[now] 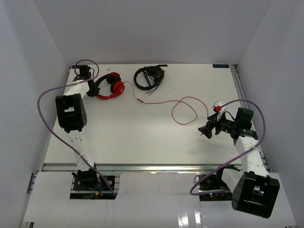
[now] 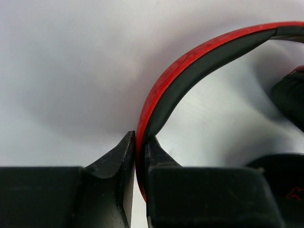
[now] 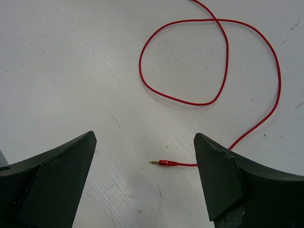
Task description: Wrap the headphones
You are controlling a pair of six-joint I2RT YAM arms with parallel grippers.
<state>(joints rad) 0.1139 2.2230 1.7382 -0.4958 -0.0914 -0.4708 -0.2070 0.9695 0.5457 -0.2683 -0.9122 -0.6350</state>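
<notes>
The red headphones lie at the back left of the white table. My left gripper is shut on their red headband, and in the left wrist view the band runs up from between the two black fingers of the gripper. A black ear pad shows at the right edge. The thin red cable trails right into a loop. Its plug lies flat on the table below my right gripper, which hangs open over it.
Black headphones with a black cable sit at the back of the table, just right of the red ones. White walls enclose the table on the left, back and right. Purple cables arc off both arms.
</notes>
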